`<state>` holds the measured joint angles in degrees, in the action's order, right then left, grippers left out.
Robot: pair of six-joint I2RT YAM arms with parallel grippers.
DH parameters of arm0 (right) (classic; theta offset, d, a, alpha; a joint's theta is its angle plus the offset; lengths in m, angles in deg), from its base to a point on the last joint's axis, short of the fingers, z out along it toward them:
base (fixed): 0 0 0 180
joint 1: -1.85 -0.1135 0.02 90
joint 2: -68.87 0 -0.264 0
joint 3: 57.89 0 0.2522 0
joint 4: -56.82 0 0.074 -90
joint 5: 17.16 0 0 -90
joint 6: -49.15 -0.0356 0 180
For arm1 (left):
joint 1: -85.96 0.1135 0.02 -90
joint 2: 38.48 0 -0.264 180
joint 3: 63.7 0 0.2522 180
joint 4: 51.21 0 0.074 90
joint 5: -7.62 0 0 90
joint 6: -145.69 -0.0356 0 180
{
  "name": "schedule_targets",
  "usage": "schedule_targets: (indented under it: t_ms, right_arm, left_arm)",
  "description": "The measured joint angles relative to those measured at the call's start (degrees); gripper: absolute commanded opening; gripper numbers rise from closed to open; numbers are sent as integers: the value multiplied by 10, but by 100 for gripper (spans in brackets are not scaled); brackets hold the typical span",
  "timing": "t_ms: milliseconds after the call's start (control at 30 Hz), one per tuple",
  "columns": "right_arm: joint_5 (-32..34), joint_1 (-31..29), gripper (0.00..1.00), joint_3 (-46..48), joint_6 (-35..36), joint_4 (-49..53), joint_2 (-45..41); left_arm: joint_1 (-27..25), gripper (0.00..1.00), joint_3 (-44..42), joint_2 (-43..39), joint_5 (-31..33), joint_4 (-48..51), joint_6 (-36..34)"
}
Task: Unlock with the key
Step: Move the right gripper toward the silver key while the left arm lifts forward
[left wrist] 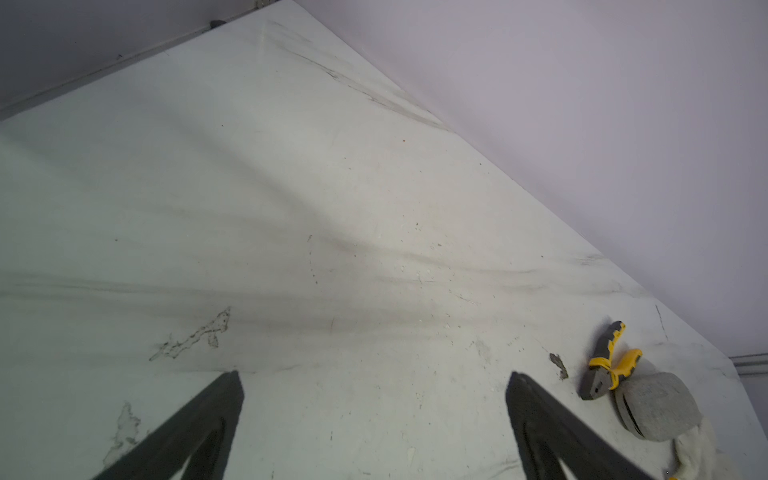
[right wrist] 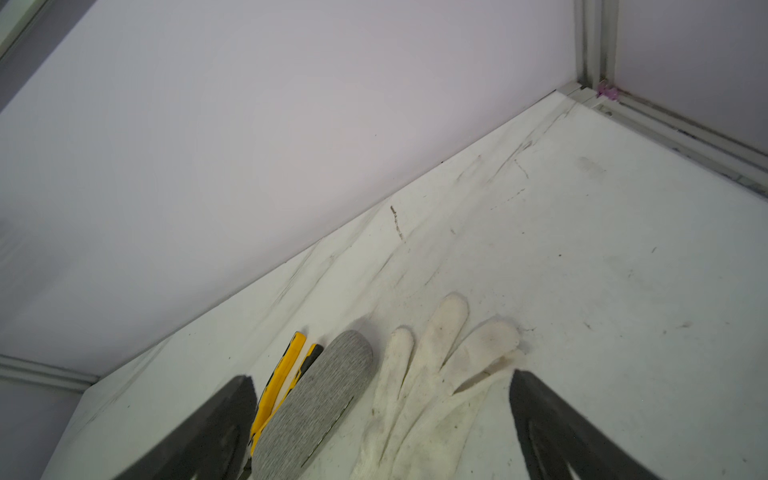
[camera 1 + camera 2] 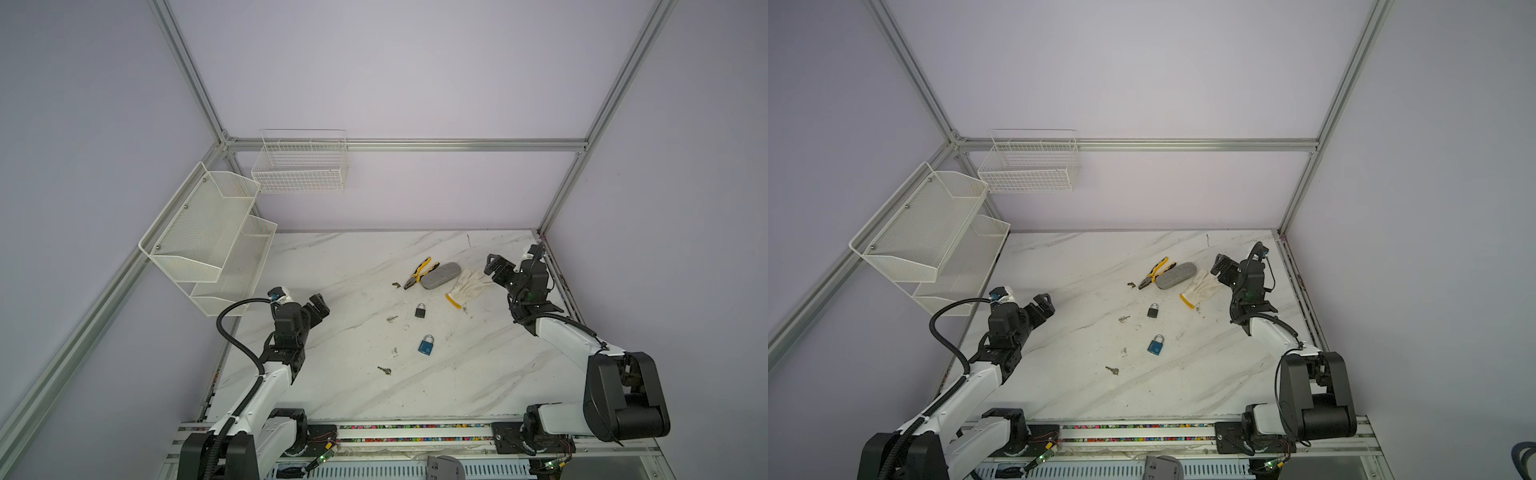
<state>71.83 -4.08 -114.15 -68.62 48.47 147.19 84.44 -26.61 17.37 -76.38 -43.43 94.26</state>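
Observation:
In both top views a black padlock (image 3: pixel 420 310) (image 3: pixel 1153 310) and a blue padlock (image 3: pixel 426 345) (image 3: pixel 1156 345) lie mid-table. Small keys lie loose: a silver one (image 3: pixel 391 319) left of the black padlock, one (image 3: pixel 384 370) nearer the front, and one (image 3: pixel 396 284) (image 1: pixel 559 365) by the pliers. My left gripper (image 3: pixel 320 305) (image 1: pixel 374 376) hovers open at the left, over bare table. My right gripper (image 3: pixel 493 267) (image 2: pixel 380 378) is open at the back right, high over the table near the glove, holding nothing. Neither wrist view shows a padlock.
Yellow-handled pliers (image 3: pixel 420 272) (image 2: pixel 282 374), a grey zip case (image 3: pixel 440 275) (image 2: pixel 324 399) and a white work glove (image 3: pixel 467 286) (image 2: pixel 432 374) lie together at the back. White mesh shelves (image 3: pixel 208 245) and a wire basket (image 3: pixel 299 166) hang on the left and back walls.

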Motion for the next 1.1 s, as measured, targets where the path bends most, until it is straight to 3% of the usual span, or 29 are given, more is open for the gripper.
schedule_targets:
  t_ms: [300, 533, 733, 1100]
  right_arm:
    - [-29, -81, 97, -44, 18, 114, -22]
    - [-25, -189, 97, -68, 27, 203, -21]
    - [1, -319, 97, -85, 16, 262, 2]
    - [66, -540, 96, -108, -74, 312, 91]
  left_arm:
    - [-39, 100, 0, -64, -64, 66, 33]
    - [-138, 100, 0, -129, -55, 137, 57]
    - [-217, 100, 0, -201, -15, 217, 82]
    - [-229, 100, 0, -277, 7, 348, 120]
